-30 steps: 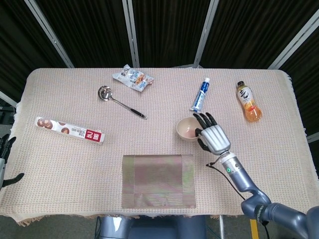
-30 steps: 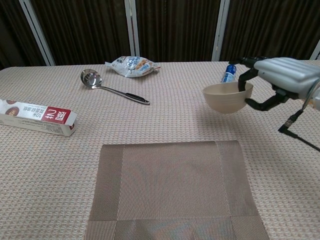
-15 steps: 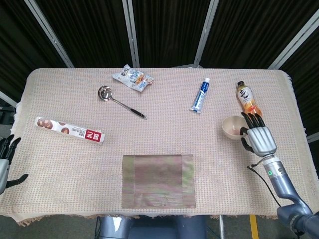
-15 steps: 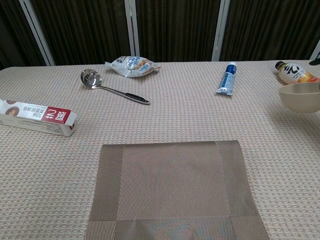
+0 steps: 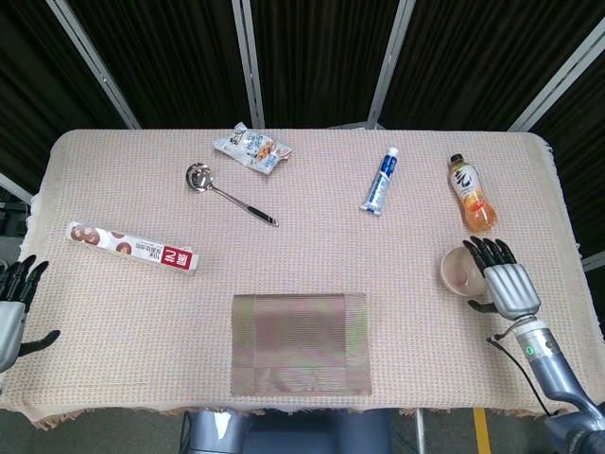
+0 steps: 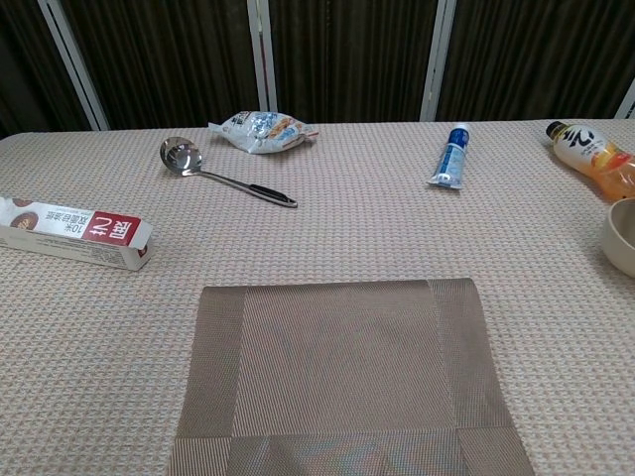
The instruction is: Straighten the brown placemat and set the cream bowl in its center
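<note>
Since 1.0 s ago the right robot hand [image 5: 504, 284] has carried the cream bowl [image 5: 461, 271] away from the middle of the table [image 5: 312, 255], out to the right side and nearer the front edge. Bowl now sits just below the orange drink bottle [image 5: 471, 193], well apart from the brown placemat [image 5: 300, 343]. Right robot hand has its fingers spread open beside the bowl's right rim, not gripping it; chest view shows only a sliver of the bowl at the right border, so cannot tell whether it rests on the cloth or is lifted.

Placemat lies flat at front centre, edges roughly parallel to the table's front edge, nothing on it.

Left robot hand [image 5: 14, 307] at the far left edge, fingers spread, holding nothing.

Elsewhere: ladle [image 5: 225, 192], snack bag [image 5: 251, 148], toothpaste tube [image 5: 379, 180], long red-and-white box [image 5: 132, 248].
</note>
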Robot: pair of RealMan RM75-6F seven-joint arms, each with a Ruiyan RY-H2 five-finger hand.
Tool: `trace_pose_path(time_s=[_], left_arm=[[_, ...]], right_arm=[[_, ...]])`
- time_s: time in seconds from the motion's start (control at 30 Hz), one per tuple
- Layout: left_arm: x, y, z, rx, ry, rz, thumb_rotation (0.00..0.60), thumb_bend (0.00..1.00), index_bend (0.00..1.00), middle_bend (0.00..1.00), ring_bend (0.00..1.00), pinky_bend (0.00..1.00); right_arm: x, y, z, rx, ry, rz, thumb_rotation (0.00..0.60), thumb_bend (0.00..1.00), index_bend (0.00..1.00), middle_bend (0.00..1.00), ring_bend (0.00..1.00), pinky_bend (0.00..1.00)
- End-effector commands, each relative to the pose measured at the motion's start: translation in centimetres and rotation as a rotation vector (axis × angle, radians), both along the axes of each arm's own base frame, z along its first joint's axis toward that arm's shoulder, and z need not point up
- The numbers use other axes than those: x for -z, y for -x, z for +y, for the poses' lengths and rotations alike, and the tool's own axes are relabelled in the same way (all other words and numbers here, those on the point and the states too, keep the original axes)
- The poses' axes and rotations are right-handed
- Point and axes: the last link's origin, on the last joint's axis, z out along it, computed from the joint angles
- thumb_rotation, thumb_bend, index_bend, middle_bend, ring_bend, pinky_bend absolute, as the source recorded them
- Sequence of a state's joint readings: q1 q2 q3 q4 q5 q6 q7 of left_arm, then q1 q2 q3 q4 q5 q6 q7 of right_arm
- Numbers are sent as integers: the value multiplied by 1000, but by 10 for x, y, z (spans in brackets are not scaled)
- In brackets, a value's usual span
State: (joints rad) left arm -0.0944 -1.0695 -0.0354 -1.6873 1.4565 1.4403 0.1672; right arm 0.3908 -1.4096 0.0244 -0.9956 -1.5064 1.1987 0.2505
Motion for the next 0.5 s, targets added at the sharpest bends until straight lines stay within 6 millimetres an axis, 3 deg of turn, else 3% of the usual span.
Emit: trace_pose_path(time_s=[0.03,0.23,0.4,0.5], left_arm=[[6,-8,6,42,27,-7,600,0,0,0,0,0],[44,-38,27,289,200,-19,600,0,0,0,0,0],[76,-63,41,474,341,7,600,0,9,0,0,0],[107,-84,54,617,427,33,600,0,71,0,0,0]], right_arm=[[-40,-19,23,-28,91,-68,600,12,0,0,0,0],[-70,-33,53,5,171,-98,600,2,0,0,0,0],[-73,-37,73,29,219,-110,600,0,0,0,0,0],[-70,-40,88,67,240,-120,600,0,0,0,0,0]])
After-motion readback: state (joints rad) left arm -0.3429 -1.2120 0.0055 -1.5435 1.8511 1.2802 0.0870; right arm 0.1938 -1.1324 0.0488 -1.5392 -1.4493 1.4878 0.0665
